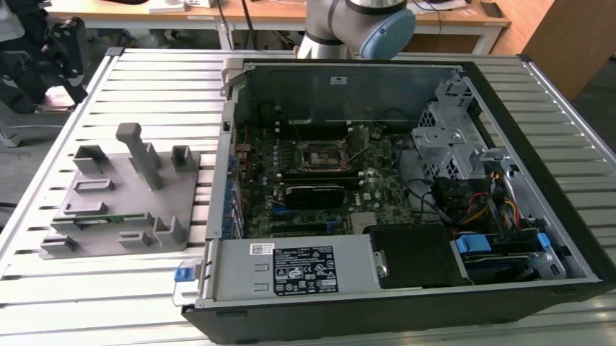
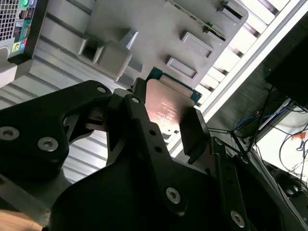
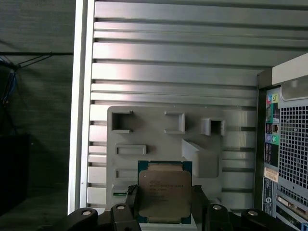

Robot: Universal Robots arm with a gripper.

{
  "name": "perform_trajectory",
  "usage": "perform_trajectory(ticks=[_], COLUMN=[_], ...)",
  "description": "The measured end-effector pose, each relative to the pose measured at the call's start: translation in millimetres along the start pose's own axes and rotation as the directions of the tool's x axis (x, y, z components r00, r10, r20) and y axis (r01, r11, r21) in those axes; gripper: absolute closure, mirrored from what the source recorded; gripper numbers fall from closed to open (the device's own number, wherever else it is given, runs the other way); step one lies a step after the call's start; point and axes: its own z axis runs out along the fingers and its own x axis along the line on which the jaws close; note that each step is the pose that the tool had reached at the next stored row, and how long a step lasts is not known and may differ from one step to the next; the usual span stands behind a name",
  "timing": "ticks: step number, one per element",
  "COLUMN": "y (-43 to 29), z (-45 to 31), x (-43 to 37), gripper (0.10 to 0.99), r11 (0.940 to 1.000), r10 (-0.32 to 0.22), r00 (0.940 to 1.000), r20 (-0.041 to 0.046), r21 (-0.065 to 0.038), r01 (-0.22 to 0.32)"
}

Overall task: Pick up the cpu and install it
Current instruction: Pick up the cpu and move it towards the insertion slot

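Your hand (image 3: 164, 204) is closed on the cpu (image 3: 163, 190). In both wrist views its two black fingers (image 3: 198, 202) pinch opposite edges of the square chip, and the chip's shiny metal top faces the cameras. In the second wrist view the cpu (image 2: 168, 108) sits between the fingers (image 2: 192, 132) with a thin green rim showing along its far edge.

The chip is held over the grey fixture tray (image 3: 159, 130), near one edge of it, with the tray's raised pockets and posts beyond. The tray lies on the slatted metal tabletop (image 3: 173, 62), and the computer case (image 3: 286, 159) stands just beside it, its port panel turned toward the tray.

In the exterior view the fixture tray (image 1: 178, 202) is at nine o'clock from the open computer case (image 1: 385, 94). Inside the case you can see the motherboard (image 1: 380, 191), and its socket (image 1: 322, 153) lies toward ten o'clock from the case's middle. The arm (image 1: 361, 21) rises at twelve o'clock, behind the case's far wall.
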Motion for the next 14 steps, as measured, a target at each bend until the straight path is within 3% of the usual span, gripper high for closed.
perform_trajectory(ticks=[14], y=[-0.4], z=[0.2], x=[-20.7], gripper=[0.561], r11=[1.0], r10=[0.0], r00=[1.0], r20=[0.0001], r21=[0.0], r01=[0.0])
